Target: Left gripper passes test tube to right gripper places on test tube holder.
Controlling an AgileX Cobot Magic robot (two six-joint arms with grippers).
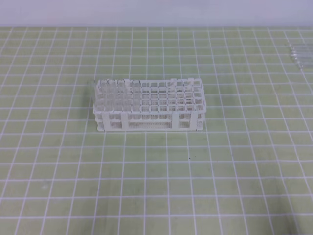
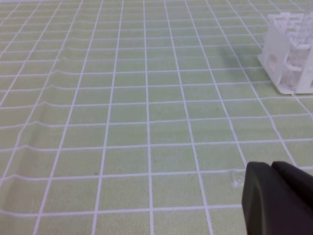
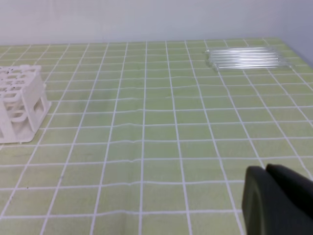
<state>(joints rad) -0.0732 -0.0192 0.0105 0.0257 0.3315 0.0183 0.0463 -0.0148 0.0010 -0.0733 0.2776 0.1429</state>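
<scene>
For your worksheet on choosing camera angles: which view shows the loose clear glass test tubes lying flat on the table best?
The right wrist view: the clear glass tubes lie side by side, full length visible. The exterior high view shows only their ends at the right edge. The left wrist view shows none of them.

A test tube holder [image 1: 149, 111] stands on a gridded mat [image 1: 156, 186], near the middle and slightly toward the back, its long side running left to right. Upright tubes [image 1: 113, 93] fill the cells at its left end; whether the cells further right hold any cannot be told. A row of loose test tubes [image 3: 247, 58] lies flat on the mat at the far right, well apart from the holder, side by side with their lengths running left to right. A wall [image 1: 156, 12] rises behind the mat's back edge.
</scene>
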